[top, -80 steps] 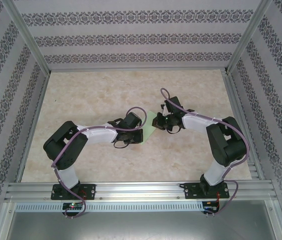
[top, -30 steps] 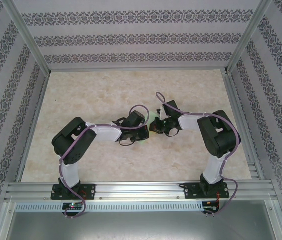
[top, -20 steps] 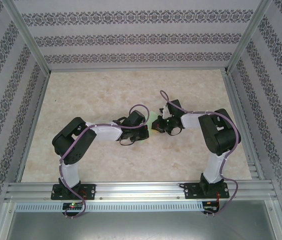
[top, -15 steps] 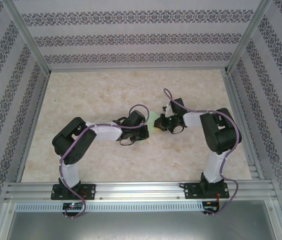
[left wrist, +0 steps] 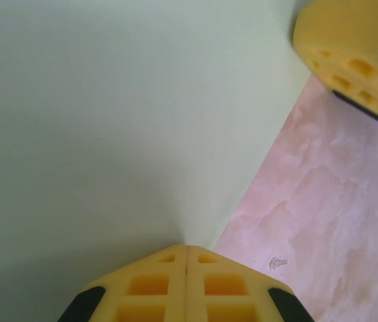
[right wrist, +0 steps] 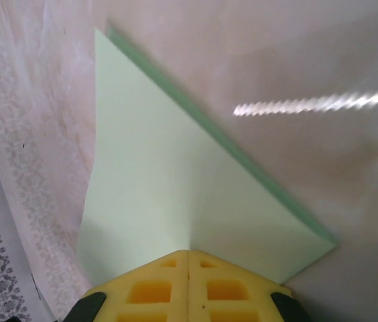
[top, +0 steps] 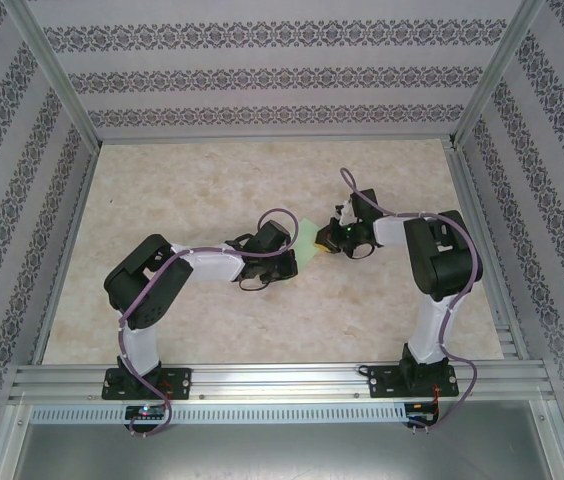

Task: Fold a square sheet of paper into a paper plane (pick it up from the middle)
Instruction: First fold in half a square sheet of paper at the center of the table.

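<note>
Near the middle of the tabletop [top: 202, 180], the pale-green paper [top: 307, 237] is being held between the two arms. The left end effector [left wrist: 187, 263] is pinching the sheet from its near-left side, its yellow fingertips pressed together on the edge. The right end effector [right wrist: 189, 265] is pinching it from the right side in the same way. In the right wrist view the paper [right wrist: 175, 194] is showing a triangular outline with one darker green straight edge running diagonally.
</note>
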{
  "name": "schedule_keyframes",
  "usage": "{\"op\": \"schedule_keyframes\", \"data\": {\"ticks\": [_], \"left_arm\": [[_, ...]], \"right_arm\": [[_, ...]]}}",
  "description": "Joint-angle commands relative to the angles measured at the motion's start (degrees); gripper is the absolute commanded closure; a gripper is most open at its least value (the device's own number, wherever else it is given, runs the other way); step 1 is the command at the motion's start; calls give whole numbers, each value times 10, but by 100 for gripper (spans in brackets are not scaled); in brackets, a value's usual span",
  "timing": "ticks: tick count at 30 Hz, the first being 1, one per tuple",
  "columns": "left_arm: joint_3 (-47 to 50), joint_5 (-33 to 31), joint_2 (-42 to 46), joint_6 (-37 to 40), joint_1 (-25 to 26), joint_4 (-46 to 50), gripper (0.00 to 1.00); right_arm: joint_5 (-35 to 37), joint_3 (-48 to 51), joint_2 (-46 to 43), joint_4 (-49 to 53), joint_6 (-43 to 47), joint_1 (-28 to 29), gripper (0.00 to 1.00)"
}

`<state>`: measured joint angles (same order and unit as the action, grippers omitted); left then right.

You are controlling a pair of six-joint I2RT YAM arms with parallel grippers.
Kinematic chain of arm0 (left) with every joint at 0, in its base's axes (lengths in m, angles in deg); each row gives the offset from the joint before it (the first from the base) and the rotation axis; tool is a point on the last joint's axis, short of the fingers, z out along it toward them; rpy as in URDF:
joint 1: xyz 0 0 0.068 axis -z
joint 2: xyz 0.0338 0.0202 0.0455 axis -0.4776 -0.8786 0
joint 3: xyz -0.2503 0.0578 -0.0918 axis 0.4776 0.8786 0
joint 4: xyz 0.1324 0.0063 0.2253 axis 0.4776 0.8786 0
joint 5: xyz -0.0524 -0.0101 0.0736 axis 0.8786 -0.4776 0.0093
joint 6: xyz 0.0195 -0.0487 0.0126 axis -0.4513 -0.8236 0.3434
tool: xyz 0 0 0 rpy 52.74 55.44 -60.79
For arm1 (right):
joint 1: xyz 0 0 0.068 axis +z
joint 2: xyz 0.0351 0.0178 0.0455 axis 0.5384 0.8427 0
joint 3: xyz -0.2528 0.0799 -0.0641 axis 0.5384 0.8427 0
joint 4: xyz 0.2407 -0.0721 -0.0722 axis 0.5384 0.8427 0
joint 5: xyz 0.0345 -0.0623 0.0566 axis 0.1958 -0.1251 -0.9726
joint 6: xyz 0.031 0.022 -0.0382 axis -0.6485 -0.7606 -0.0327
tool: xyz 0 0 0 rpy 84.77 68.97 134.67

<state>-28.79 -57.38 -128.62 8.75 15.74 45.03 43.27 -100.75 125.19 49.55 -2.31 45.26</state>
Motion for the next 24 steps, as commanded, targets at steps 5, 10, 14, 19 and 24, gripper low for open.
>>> {"op": "schedule_keyframes", "data": {"ticks": [5,10,14,19,24], "left_arm": [[34,-10,-22,-14,-2,95,100],[34,-9,-23,-13,-2,96,100],[36,-8,-23,-13,-2,94,100],[34,-6,-25,-11,-2,92,100],[33,-3,-27,-9,-2,92,100]], "right_arm": [[125,-34,39,-1,-2,-35,100],[136,-49,47,3,-8,-44,100],[135,-58,57,-2,-18,-56,100],[135,-66,63,-5,-25,-66,100],[134,-74,70,-12,-31,-77,100]]}}
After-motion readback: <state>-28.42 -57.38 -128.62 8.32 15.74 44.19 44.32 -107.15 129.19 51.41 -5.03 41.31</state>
